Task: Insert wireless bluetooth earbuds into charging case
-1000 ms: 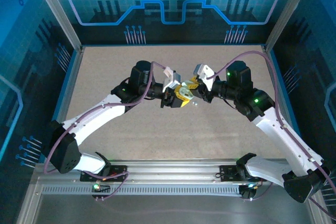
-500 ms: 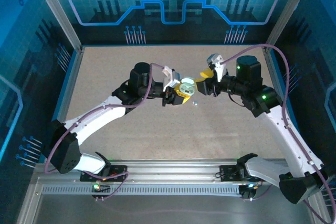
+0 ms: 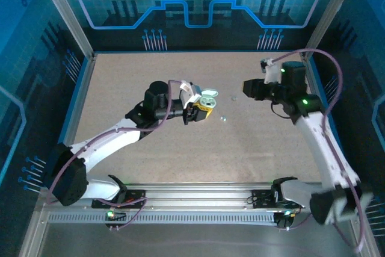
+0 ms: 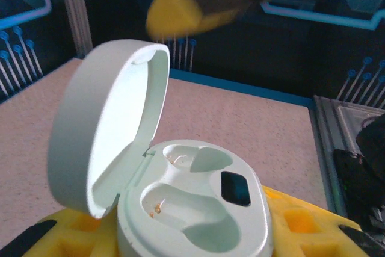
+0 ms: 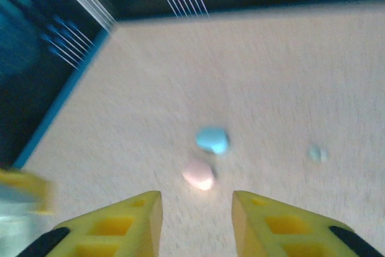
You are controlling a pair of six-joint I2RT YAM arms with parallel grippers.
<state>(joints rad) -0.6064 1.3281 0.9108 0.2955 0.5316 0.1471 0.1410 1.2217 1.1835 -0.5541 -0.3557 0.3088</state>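
Right gripper (image 5: 197,224) is empty, its two yellow fingers parted, and the pink earbud (image 5: 199,175) lies on the table (image 5: 289,76) just ahead of that gap, almost on its centre line. The blue earbud (image 5: 212,139) sits close behind it and the whitish earbud (image 5: 315,153) lies apart to the side. Blur hides the long axis of the pink piece, but I judge the right arm, the nearer one, needs to go forward and down, while the left gripper (image 3: 203,108) is closed around the charging case (image 4: 198,209), lid up and both sockets vacant.
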